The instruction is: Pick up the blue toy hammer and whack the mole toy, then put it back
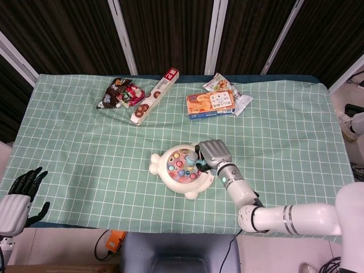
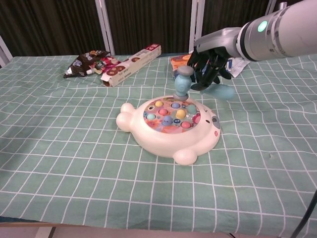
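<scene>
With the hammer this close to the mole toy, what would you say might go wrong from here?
The hammer head hangs over the far edge of the mole toy, so a strike may clip the rim rather than a mole. The right hand grips near the head, leaving the handle sticking out; it might twist. The toy could slide on the cloth.
</scene>
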Controlling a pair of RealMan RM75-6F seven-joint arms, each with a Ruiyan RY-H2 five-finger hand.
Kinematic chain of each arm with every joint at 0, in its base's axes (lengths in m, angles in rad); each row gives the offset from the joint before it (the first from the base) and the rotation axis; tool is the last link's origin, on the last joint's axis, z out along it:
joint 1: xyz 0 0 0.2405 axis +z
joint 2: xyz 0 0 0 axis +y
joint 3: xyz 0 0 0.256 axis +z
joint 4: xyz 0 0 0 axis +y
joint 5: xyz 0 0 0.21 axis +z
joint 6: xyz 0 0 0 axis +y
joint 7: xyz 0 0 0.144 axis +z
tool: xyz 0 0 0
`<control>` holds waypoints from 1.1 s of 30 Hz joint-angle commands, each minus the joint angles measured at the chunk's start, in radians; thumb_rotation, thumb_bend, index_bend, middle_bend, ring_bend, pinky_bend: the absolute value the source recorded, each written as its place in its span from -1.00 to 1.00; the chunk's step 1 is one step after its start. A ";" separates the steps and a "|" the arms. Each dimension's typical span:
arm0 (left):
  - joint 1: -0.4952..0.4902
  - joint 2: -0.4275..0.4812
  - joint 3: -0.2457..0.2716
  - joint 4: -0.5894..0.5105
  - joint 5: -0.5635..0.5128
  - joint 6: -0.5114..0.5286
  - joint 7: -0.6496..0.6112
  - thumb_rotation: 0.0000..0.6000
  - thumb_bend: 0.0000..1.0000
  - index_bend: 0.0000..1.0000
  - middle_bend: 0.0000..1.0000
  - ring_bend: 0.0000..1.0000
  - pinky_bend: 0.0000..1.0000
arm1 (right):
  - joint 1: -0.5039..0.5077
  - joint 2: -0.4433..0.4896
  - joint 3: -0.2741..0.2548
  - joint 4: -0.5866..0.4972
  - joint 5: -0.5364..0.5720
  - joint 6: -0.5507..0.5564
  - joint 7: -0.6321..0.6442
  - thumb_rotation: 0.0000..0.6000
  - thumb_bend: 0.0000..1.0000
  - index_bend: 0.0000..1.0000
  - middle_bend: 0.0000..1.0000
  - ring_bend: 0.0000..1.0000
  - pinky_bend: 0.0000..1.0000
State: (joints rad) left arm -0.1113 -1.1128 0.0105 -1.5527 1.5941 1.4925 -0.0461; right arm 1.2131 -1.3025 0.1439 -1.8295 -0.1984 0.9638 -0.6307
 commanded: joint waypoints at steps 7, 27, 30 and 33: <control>-0.003 -0.004 -0.001 -0.003 -0.002 -0.006 0.011 1.00 -0.25 -1.00 -1.00 -1.00 -0.77 | -0.003 0.006 -0.021 -0.002 -0.008 -0.023 -0.010 1.00 0.63 1.00 0.43 0.46 0.69; -0.001 0.000 0.001 -0.002 0.002 -0.003 0.001 1.00 -0.25 -1.00 -1.00 -1.00 -0.77 | 0.026 -0.073 -0.023 0.011 -0.014 0.002 -0.027 1.00 0.63 1.00 0.43 0.46 0.69; 0.000 0.001 0.001 -0.002 0.003 -0.002 0.001 1.00 -0.25 -1.00 -1.00 -1.00 -0.77 | 0.031 -0.090 -0.029 0.021 -0.009 0.012 -0.042 1.00 0.63 1.00 0.43 0.46 0.69; 0.000 0.001 0.001 -0.002 0.004 -0.002 0.001 1.00 -0.25 -1.00 -1.00 -1.00 -0.77 | 0.035 -0.102 -0.028 0.031 -0.004 0.017 -0.050 1.00 0.63 1.00 0.43 0.46 0.69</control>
State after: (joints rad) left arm -0.1117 -1.1121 0.0114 -1.5543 1.5977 1.4903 -0.0450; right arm 1.2465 -1.4021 0.1161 -1.8006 -0.2040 0.9794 -0.6787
